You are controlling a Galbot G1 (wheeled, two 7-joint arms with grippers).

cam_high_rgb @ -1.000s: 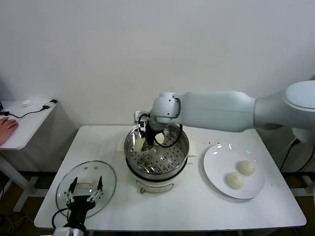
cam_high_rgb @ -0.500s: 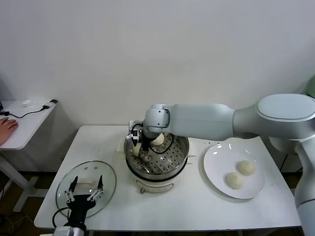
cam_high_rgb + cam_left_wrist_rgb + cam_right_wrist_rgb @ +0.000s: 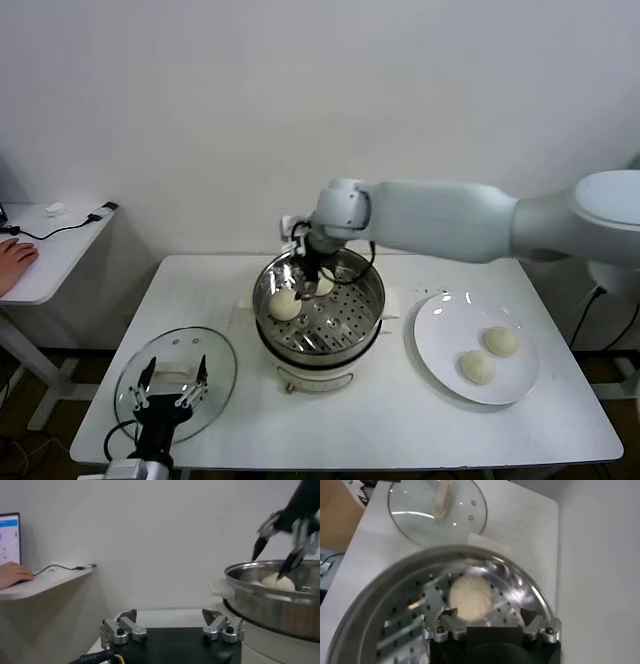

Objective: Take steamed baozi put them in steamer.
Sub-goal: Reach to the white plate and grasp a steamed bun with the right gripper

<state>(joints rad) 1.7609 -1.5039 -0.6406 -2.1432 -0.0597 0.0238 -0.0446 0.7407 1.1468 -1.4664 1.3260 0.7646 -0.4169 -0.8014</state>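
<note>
- Since half a second ago, the right gripper (image 3: 311, 268) has risen off the bun it was touching and now hangs, fingers spread and pinching nothing, over the inside of the steamer (image 3: 320, 335) at the centre of the head view; the released baozi (image 3: 285, 304) sits on the perforated floor at the basket's left side, with a second baozi (image 3: 323, 286) just behind it, partly hidden by the fingers.
- Head view, right of frame: two more baozi (image 3: 499, 341) and (image 3: 477, 367) lie near each other on the white plate (image 3: 440, 318), well apart from the steamer. At lower left, the left gripper (image 3: 172, 392) hovers with fingers spread over the glass lid (image 3: 220, 365) on the white table (image 3: 400, 420).
- Left wrist view: the left gripper (image 3: 172, 629) shows spread fingers, nothing between them; the steamer (image 3: 270, 605) fills the right edge, a baozi (image 3: 278, 581) peeking over its rim beneath the right gripper (image 3: 280, 550).
- Right wrist view: the right gripper (image 3: 491, 626) stands open above a baozi (image 3: 469, 596) on the steamer (image 3: 380, 605) floor; the glass lid (image 3: 420, 510) lies at the upper left.
</note>
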